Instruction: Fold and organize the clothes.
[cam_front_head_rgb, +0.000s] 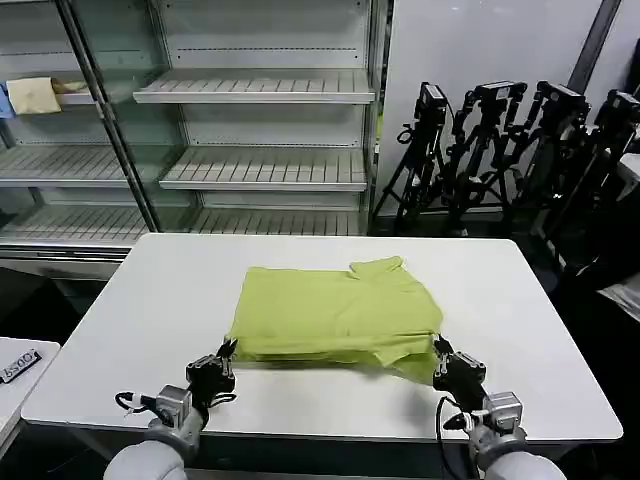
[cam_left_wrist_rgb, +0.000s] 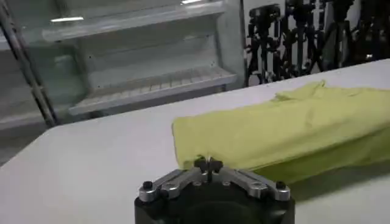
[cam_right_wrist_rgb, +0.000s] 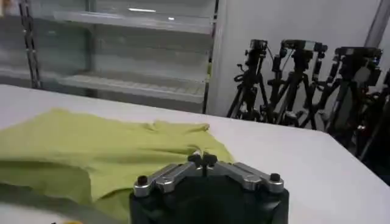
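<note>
While it lies folded over on itself in the middle of the white bench, the lime T-shirt forms a rough rectangle with a sleeve or collar flap sticking up at its far edge and a loose corner drooping at the near right. It looks soft, thin and light, so it should lift with little effort but will sag, drag and slip out of its fold if pulled from one point; my judgement is that the two near corners, taken together and through all layers, are the sensible places to hold. The left claw sits at the shirt's near left corner with its tips pressed together; from the left wrist view they meet right at the cloth edge, though I cannot tell whether any fabric is pinched between them. The right claw is at the near right corner, tips likewise together against the hem, and again a grip on cloth cannot be confirmed. Behind the bench stands a glass-fronted shelf unit with a small pale yellow cloth on a shelf at upper left, and a row of black tripods stands to the right. Nothing on the bench blocks a further fold.
</note>
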